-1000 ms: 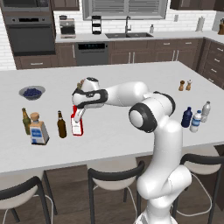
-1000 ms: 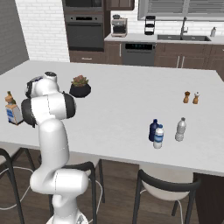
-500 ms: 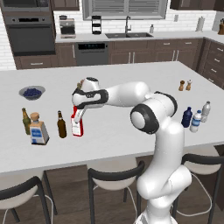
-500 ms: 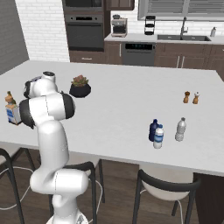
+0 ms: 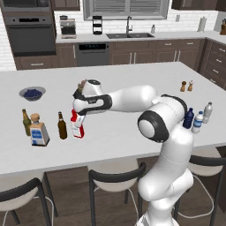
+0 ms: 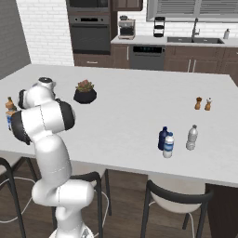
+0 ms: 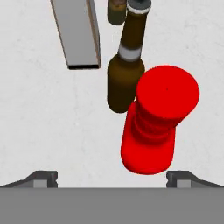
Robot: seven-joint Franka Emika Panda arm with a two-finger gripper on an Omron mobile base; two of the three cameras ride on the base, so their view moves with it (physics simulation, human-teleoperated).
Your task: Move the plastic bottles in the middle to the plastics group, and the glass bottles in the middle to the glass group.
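My gripper (image 5: 80, 114) hangs open just above the red flat-sided bottle (image 5: 77, 126), which stands upright on the counter. In the hand view the red cap (image 7: 168, 97) sits between and ahead of my spread fingertips (image 7: 183, 178), nearer the right one, untouched. The brown beer bottle (image 5: 62, 126) stands right beside it (image 7: 124, 74). Left of them are the olive-green bottle (image 5: 26, 122) and the squat clear bottle (image 5: 39, 132) with a tan stopper. At the far right the small water bottle (image 6: 168, 145) stands next to the dark blue bottle (image 6: 162, 138) and the greyish clear bottle (image 6: 191, 137).
A bowl of blueberries (image 5: 32, 92) sits at the back left. A potted plant (image 6: 85, 91) stands just behind my hand. Two shakers (image 6: 203, 103) are at the back right. Stools (image 5: 117, 176) line the counter's front edge.
The jaws have spread slightly wider around the red bottle's cap. The arm has moved, bringing the gripper lower over the red bottle, and the bottles have stayed where they were.
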